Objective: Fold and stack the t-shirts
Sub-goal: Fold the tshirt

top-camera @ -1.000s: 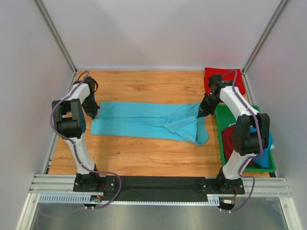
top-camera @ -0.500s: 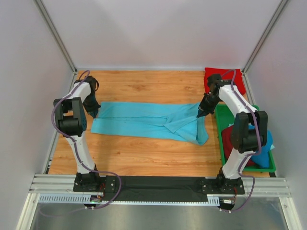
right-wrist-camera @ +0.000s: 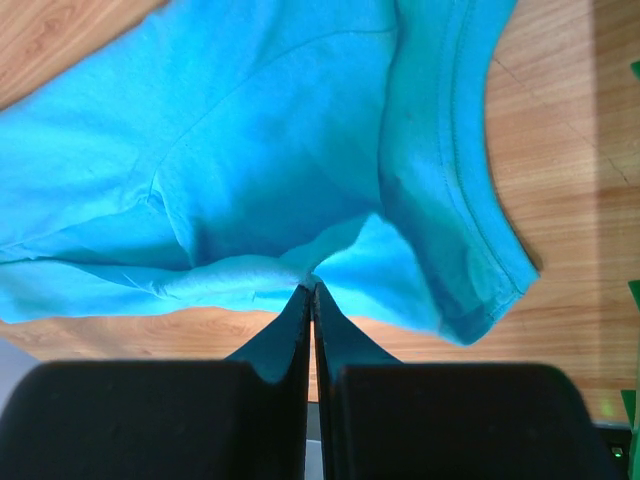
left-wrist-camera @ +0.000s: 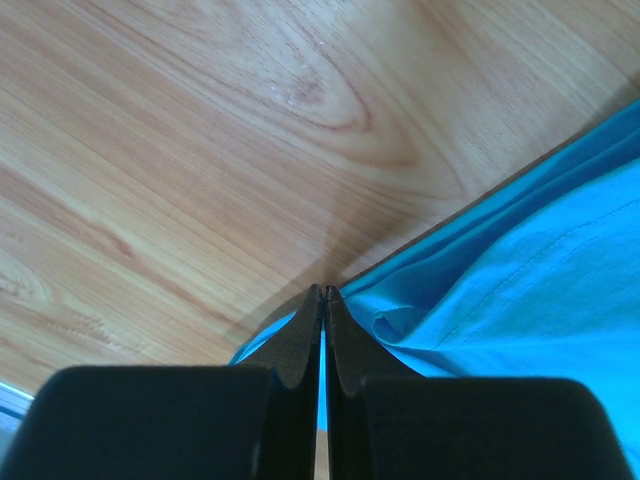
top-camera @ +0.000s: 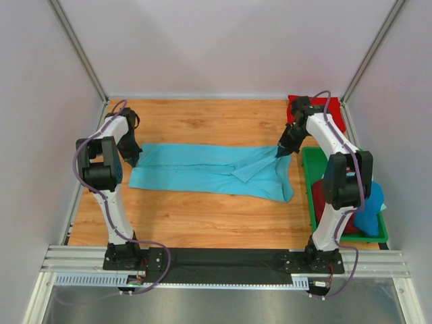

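Observation:
A light turquoise t-shirt [top-camera: 209, 170] lies stretched across the wooden table, folded lengthwise. My left gripper [top-camera: 133, 160] is shut on its left edge; in the left wrist view the jaws [left-wrist-camera: 322, 292] pinch the turquoise cloth [left-wrist-camera: 520, 290]. My right gripper [top-camera: 280, 152] is shut on the shirt's right end and holds it slightly lifted; in the right wrist view the closed jaws [right-wrist-camera: 311, 287] pinch the cloth [right-wrist-camera: 270, 150], with a sleeve hanging to the right. A bright red shirt [top-camera: 334, 115] lies folded at the far right corner. Dark red [top-camera: 322, 199] and blue [top-camera: 372, 209] shirts lie in the tray.
A green plastic tray [top-camera: 312, 162] stands at the right edge of the table, close to my right arm. White walls enclose the table on three sides. Bare wood shows in front of and behind the turquoise shirt.
My right gripper has moved a little toward the back with the shirt's right end, pulling the cloth flatter and tauter. The left gripper has held still.

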Controlling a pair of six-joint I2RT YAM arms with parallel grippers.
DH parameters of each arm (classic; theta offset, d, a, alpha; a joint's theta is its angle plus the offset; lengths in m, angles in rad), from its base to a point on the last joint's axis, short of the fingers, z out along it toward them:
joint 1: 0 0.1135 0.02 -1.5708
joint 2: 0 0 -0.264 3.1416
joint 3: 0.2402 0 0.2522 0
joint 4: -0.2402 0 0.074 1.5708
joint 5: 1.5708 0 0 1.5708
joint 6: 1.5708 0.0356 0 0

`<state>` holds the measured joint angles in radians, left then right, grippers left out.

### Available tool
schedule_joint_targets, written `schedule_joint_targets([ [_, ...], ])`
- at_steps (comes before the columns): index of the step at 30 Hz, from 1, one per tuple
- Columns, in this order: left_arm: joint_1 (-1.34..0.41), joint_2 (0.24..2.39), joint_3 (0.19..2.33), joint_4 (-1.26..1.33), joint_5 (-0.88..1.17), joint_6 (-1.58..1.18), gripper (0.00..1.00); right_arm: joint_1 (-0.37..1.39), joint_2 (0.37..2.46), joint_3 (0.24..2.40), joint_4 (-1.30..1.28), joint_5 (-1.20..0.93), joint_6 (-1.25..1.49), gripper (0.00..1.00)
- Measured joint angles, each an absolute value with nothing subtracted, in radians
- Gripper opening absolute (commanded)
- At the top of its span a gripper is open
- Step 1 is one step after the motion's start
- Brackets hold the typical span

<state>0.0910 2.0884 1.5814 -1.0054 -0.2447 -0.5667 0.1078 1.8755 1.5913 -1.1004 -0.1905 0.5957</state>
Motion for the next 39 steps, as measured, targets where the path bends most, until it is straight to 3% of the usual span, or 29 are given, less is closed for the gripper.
schedule_joint_targets([
  [12,0.091,2.089,1.593,-1.01,-0.241,-0.577,0.0,0.107,1.974,1.682,-1.11,-0.187,0.585,0.0],
  [39,0.086,2.088,1.61,-1.024,-0.262,-0.6,0.0,0.087,1.975,1.684,-1.122,-0.184,0.579,0.01],
])
